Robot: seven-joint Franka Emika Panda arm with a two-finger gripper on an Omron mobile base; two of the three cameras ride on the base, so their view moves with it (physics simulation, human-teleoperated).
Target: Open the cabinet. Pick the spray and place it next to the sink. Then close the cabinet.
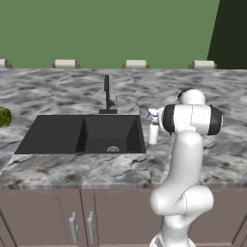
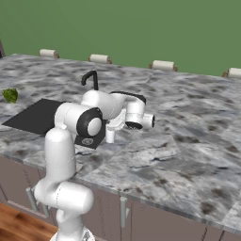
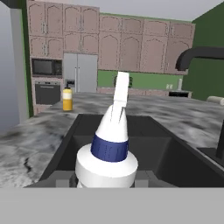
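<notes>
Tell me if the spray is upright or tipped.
Upright: the spray stands on the counter beside the sink, head on top.

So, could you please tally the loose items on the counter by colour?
White: 1, the spray bottle beside the sink
Green: 1, a round item left of the sink
Yellow: 1, a bottle
Total: 3
</notes>
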